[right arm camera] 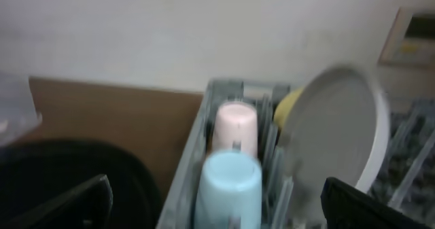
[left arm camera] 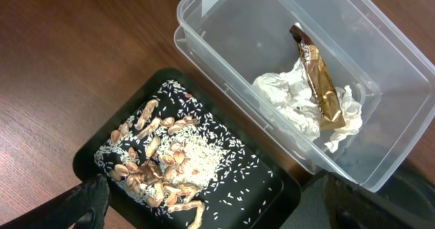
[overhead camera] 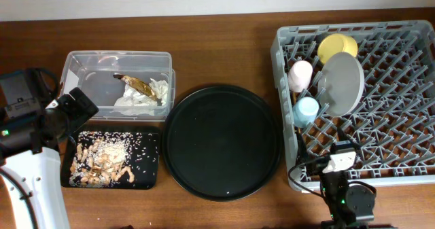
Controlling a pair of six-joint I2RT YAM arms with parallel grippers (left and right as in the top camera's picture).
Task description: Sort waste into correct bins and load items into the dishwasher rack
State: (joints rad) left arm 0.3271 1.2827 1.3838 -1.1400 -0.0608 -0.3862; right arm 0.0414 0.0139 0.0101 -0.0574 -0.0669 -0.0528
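L gripper [left arm camera: 217, 194] open over black tray [left arm camera: 87, 151] rim; R gripper [right arm camera: 228, 205] open by rack [right arm camera: 186, 176] wall.

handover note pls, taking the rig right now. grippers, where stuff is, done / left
Left gripper: open, empty, above the small black tray.
Right gripper: open, empty, at the rack's near left corner, facing the cups.
Waste: napkins and gold-brown foil wrapper are in the clear tub; food scraps are on the small black tray.
Rack: pink cup, blue cup, yellow bowl and grey plate are loaded.
Round black tray: nothing on it.
Left: chopsticks not visible in any view; find them and confirm they are racked.
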